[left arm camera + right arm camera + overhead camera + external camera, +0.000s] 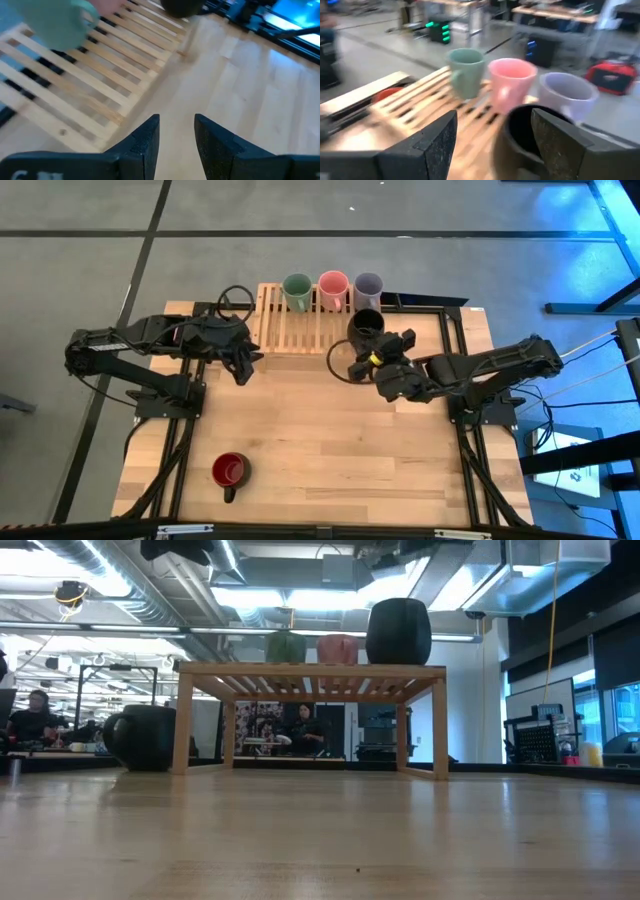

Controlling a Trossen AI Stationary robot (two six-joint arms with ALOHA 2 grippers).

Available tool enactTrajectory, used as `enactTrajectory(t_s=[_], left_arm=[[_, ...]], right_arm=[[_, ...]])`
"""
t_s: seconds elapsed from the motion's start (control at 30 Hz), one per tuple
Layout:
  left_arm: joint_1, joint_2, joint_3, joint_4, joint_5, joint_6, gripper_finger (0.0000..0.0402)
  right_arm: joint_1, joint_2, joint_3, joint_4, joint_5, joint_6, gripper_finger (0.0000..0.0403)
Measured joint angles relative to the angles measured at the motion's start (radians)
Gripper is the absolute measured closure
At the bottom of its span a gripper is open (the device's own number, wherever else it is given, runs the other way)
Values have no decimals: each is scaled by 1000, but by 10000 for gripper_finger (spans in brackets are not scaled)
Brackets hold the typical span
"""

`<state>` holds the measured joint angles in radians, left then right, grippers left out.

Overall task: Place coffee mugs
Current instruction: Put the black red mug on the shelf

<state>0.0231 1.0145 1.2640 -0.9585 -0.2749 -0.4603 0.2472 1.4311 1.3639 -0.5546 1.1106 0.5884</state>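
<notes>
A slatted wooden rack [290, 330] stands at the table's far middle. Green [297, 288], pink [333, 286] and lavender [368, 286] mugs stand upright in a row along its far side. The black mug [366, 325] stands upright on its right near part, also seen as the black mug [530, 135]. My right gripper [378, 352] [494, 120] is open just on the near side of the black mug. My left gripper [245, 365] [176, 135] is open and empty, by the rack's left near corner. A dark red mug [229, 471] stands on the table, near left.
Bare wooden table lies between the rack and the dark red mug. The near part of the rack's middle slats [75, 75] holds nothing. In the low view a dark rounded shape [145, 737] sits left of the rack's leg; what it is I cannot tell. People sit in the room beyond.
</notes>
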Motion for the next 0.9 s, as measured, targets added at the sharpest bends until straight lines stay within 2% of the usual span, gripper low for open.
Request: enactTrajectory(t_s=[0.1, 0.27, 0.4, 0.5, 0.73, 0.9], left_arm=[[0, 0, 0, 0, 72, 0, 285], [-24, 27, -1, -2, 207, -11, 285], [-100, 75, -1, -28, 317, -34, 279], [-207, 116, -1, -71, 383, -50, 276], [-502, 208, -1, -147, 313, -148, 276], [-655, 284, -1, -176, 254, -236, 276]], right_arm=[[41, -1, 49, -12, -95, 1, 158], [115, 3, 46, -20, -275, -2, 158], [180, 22, 5, -24, -318, 33, 158], [221, 27, -31, -28, -313, 88, 158], [272, 27, -112, -18, -309, 225, 158], [277, 27, -135, -17, -318, 254, 158]])
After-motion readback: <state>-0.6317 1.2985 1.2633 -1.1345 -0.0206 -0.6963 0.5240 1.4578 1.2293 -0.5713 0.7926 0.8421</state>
